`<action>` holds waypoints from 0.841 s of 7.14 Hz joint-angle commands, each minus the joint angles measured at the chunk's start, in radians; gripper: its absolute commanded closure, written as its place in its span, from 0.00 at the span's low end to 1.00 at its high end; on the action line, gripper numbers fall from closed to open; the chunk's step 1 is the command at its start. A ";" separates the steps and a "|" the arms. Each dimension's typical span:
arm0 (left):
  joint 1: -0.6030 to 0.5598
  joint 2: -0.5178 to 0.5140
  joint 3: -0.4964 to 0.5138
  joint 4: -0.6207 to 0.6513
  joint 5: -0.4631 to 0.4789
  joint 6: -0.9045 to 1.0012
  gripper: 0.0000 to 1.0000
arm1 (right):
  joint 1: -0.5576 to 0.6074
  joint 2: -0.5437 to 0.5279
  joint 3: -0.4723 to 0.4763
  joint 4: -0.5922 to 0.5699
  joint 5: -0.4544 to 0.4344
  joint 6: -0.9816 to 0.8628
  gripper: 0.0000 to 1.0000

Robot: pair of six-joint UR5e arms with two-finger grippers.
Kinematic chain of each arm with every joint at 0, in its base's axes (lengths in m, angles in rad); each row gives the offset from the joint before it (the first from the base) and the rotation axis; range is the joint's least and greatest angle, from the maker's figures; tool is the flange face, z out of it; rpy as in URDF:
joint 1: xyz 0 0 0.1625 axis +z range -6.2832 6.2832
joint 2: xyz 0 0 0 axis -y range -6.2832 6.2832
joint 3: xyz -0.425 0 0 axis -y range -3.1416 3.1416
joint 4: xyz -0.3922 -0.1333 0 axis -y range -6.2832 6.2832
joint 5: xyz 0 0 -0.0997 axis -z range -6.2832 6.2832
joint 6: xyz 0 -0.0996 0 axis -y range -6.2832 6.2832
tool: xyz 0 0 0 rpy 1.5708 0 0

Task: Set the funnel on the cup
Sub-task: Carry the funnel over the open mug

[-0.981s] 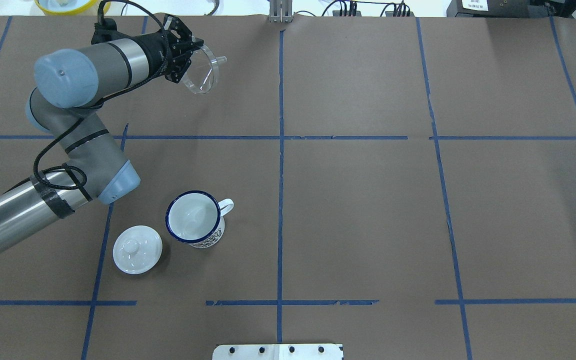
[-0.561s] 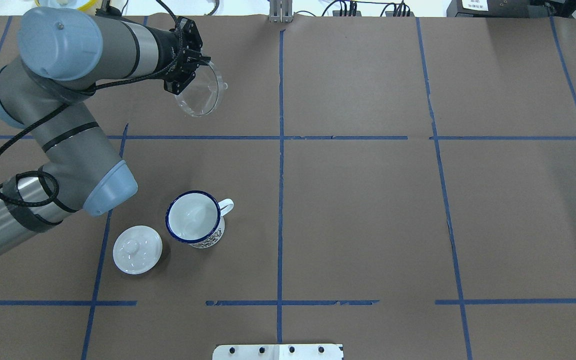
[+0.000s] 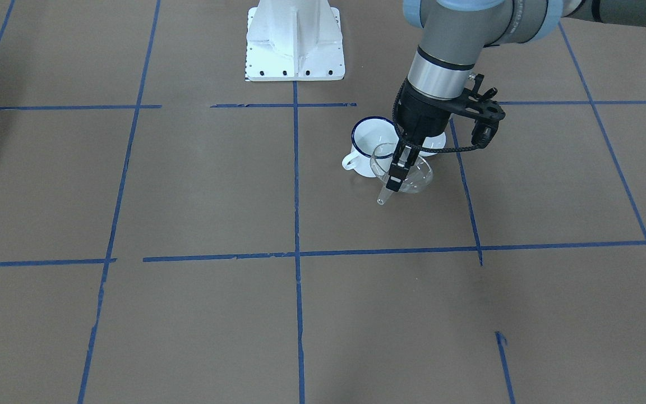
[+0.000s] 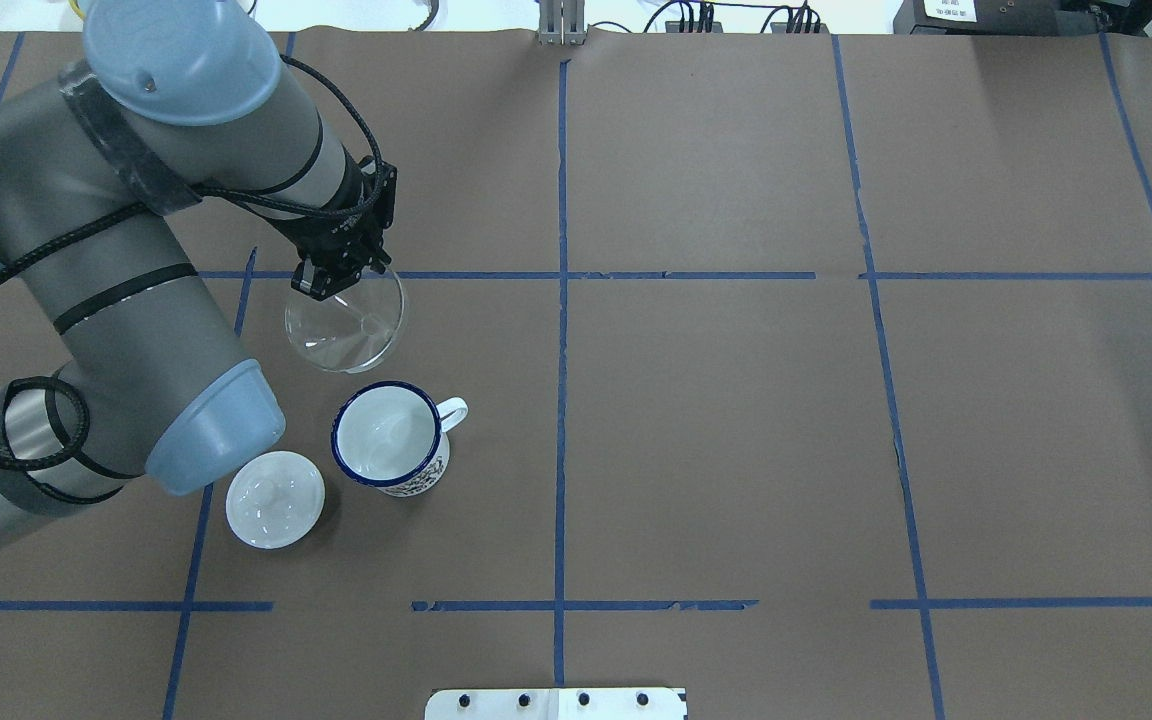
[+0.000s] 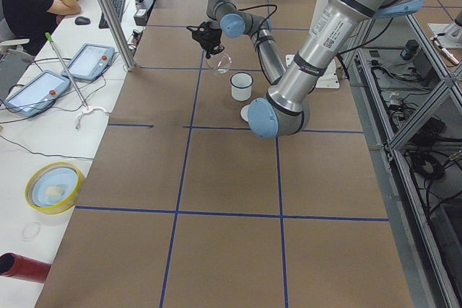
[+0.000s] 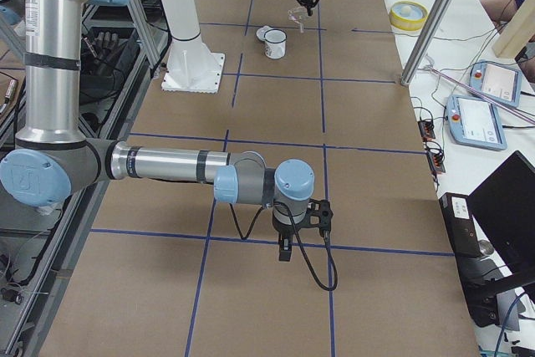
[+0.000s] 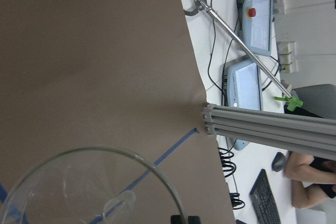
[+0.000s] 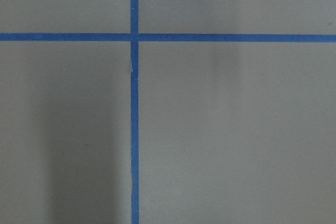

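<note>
The clear funnel (image 4: 344, 328) hangs from my left gripper (image 4: 324, 283), which is shut on its rim. It is wide end up, with the spout (image 3: 382, 196) slanting down, above the table. The white mug with the blue rim (image 4: 386, 436) stands open and upright just nearer my base than the funnel, apart from it. In the front view the funnel (image 3: 410, 175) is in front of the mug (image 3: 368, 141). The left wrist view shows the funnel rim (image 7: 79, 157) close up. My right gripper (image 6: 285, 250) shows only in the right side view, over bare table, and it is open.
A round white knobbed lid (image 4: 275, 499) lies on the table left of the mug, close to my left arm's elbow. Blue tape lines (image 4: 561, 300) cross the brown table cover. A white mounting plate (image 3: 295, 42) sits at my base.
My left arm has swung the funnel from the far left of the table toward my base, close to the mug. The funnel has turned from sideways to wide end up. Mug and lid have not moved.
</note>
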 commanded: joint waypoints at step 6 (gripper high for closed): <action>0.119 -0.068 0.120 0.150 -0.035 0.061 1.00 | 0.000 0.000 0.000 0.000 0.000 0.000 0.00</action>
